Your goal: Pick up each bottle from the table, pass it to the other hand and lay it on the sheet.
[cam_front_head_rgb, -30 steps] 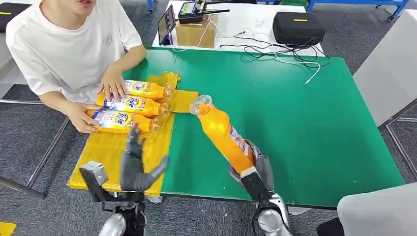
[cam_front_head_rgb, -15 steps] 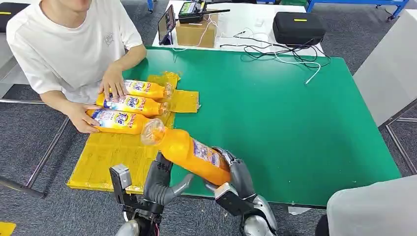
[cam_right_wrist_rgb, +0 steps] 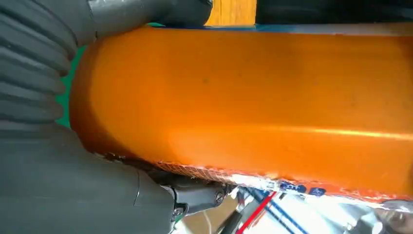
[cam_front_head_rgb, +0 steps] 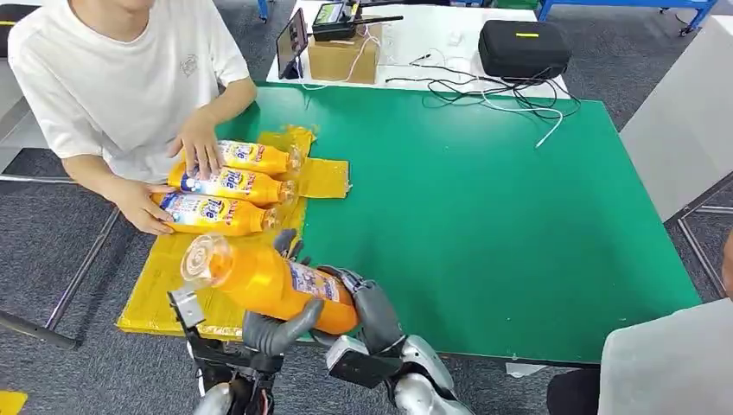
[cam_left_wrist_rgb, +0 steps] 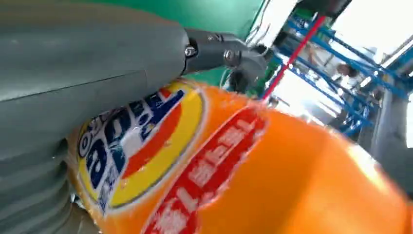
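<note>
An orange bottle (cam_front_head_rgb: 268, 281) (cam_left_wrist_rgb: 292, 170) (cam_right_wrist_rgb: 253, 97) hangs tilted over the near edge of the yellow sheet (cam_front_head_rgb: 168, 281), its clear cap end pointing left. My right hand (cam_front_head_rgb: 376, 311) (cam_right_wrist_rgb: 48, 170) grips its base. My left hand (cam_front_head_rgb: 272, 330) (cam_left_wrist_rgb: 73, 73) wraps its middle from below, the thumb in front and the fingers behind it, over the label. Three more orange bottles (cam_front_head_rgb: 229, 183) lie side by side on the far part of the sheet.
A person in a white shirt sits at the table's left and rests a hand (cam_front_head_rgb: 199, 147) on the lying bottles. The green table (cam_front_head_rgb: 501, 199) stretches to the right. A black case (cam_front_head_rgb: 523, 47), a box (cam_front_head_rgb: 344, 56) and cables (cam_front_head_rgb: 484, 91) lie beyond it. Someone in grey (cam_front_head_rgb: 666, 363) stands at the near right.
My right hand has swung the bottle leftwards from the table's middle to over the sheet. My left hand has closed around the bottle.
</note>
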Robot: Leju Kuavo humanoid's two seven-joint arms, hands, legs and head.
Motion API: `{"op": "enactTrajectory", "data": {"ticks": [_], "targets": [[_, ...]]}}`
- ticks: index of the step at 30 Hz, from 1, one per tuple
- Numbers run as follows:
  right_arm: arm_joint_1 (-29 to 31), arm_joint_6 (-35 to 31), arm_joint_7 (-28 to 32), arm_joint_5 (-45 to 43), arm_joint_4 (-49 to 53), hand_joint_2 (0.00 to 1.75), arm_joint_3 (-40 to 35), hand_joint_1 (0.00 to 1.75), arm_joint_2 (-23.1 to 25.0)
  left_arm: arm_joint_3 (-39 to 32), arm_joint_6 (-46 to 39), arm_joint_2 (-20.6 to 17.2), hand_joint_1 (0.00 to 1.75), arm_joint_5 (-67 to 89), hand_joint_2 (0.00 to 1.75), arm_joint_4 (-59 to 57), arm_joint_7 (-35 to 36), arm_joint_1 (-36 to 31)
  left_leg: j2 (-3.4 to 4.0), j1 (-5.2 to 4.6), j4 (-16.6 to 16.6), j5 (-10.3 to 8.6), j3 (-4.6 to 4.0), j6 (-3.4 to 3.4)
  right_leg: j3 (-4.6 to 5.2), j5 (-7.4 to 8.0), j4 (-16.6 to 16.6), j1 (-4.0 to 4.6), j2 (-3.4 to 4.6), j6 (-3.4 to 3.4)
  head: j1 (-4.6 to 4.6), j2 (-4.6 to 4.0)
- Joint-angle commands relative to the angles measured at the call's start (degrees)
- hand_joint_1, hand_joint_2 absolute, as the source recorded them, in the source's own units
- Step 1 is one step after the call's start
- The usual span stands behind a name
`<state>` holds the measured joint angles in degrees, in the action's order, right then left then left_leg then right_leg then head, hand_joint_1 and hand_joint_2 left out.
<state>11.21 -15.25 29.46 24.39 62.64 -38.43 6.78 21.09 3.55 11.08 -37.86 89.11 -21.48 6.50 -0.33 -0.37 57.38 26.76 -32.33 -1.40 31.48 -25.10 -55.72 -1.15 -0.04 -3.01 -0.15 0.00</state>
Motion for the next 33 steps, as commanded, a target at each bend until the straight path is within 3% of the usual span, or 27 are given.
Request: {"op": "enactTrajectory", "data": {"ticks": [1, 11, 12, 13, 14, 15, 18, 20, 28, 32, 33], "targets": [[1.3, 3.9, -0.2, 0.1, -8.7, 1.75, -6.3, 1.75, 0.1, 1.1, 7.7, -0.9, 1.75, -4.3, 1.75, -3.4, -0.8, -3.4, -0.05, 0.09, 0.0, 0.00, 0.10, 0.08, -0.13, -0.01, 0.1, 0.10, -0.09, 0.11, 0.00, 0.00], [2.2, 8.4, 0.2, -3.6, -7.5, 1.75, -4.6, 1.73, 1.1, 3.1, 13.0, -1.2, 1.75, -0.5, 1.75, -6.2, -4.3, -4.4, -0.14, 0.08, 0.0, -0.02, 0.05, 0.10, -0.09, -0.04, 0.0, 0.09, -0.22, 0.13, 0.02, 0.00], [2.5, 7.9, 0.0, -3.9, -8.0, 1.75, -4.0, 0.77, 1.6, 3.1, 13.0, -1.1, 1.75, -0.5, 1.75, -6.5, -4.3, -4.5, -0.10, 0.06, 0.0, -0.02, 0.03, 0.07, -0.05, -0.02, 0.0, 0.06, -0.18, 0.09, -0.02, 0.00], [2.6, 7.5, 0.0, -4.3, -8.2, 1.75, -3.5, 0.00, 2.1, 3.2, 12.7, -1.1, 1.75, -0.3, 1.75, -6.6, -4.3, -4.6, -0.16, 0.11, 0.0, -0.02, 0.07, 0.12, -0.12, -0.04, 0.1, 0.12, -0.25, 0.15, 0.00, 0.00], [2.5, 6.9, 0.5, -4.4, -7.9, 1.75, -3.2, 0.00, 2.3, 3.2, 12.1, -1.1, 1.75, 0.1, 1.75, -6.6, -4.1, -4.6, -0.14, 0.08, 0.0, -0.03, 0.02, 0.09, -0.06, -0.02, 0.1, 0.09, -0.22, 0.12, 0.02, 0.00], [1.9, 2.9, 3.3, -2.8, -6.2, 0.00, -3.3, 0.00, 2.2, 3.7, 9.2, -1.3, 1.75, 3.4, 1.75, -6.7, -4.2, -5.0, -0.14, 0.11, 0.0, -0.01, 0.03, 0.10, -0.09, -0.03, 0.0, 0.12, -0.22, 0.14, 0.02, 0.00], [1.0, 0.4, 6.4, -2.3, -3.2, 0.00, -3.7, 0.00, 1.1, 4.6, 5.4, -1.2, 1.75, 6.3, 1.75, -8.3, -4.1, -6.5, -0.15, 0.10, 0.1, 0.00, -0.03, 0.10, -0.04, -0.04, 0.0, 0.11, -0.23, 0.13, 0.00, 0.02], [-0.3, -3.1, 8.9, -2.7, -0.7, 0.00, -2.8, 0.00, 0.2, 5.2, -1.9, -1.1, 1.75, 12.1, 1.75, -9.8, -6.1, -7.9, -0.29, 0.12, 0.1, -0.01, -0.03, 0.12, -0.08, -0.08, 0.0, 0.13, -0.38, 0.16, 0.00, 0.02], [-5.4, -11.1, 10.5, -7.7, 4.5, 0.00, 3.6, 0.00, 0.3, 4.6, -21.7, -1.7, 1.75, 26.5, 1.75, -14.8, -9.7, -9.4, -0.18, 0.08, 0.0, -0.02, 0.04, 0.11, -0.12, -0.03, 0.0, 0.09, -0.22, 0.15, 0.00, 0.00], [-6.4, -12.0, 10.5, -7.6, 5.6, 0.00, 3.6, 0.00, -0.2, 4.3, -23.0, -2.2, 1.75, 28.1, 1.75, -15.9, -10.5, -9.3, -0.08, 0.03, 0.0, -0.01, 0.04, 0.07, -0.09, 0.00, 0.1, 0.05, -0.07, 0.10, 0.04, 0.00], [-6.6, -13.7, 10.5, -7.5, 6.5, 0.00, 3.7, 0.00, -0.2, 4.3, -28.8, -2.2, 1.75, 33.6, 1.75, -16.6, -11.5, -9.5, -0.02, 0.08, 0.0, 0.01, 0.07, 0.11, -0.11, 0.01, 0.1, 0.09, -0.03, 0.14, 0.00, 0.02]]}}
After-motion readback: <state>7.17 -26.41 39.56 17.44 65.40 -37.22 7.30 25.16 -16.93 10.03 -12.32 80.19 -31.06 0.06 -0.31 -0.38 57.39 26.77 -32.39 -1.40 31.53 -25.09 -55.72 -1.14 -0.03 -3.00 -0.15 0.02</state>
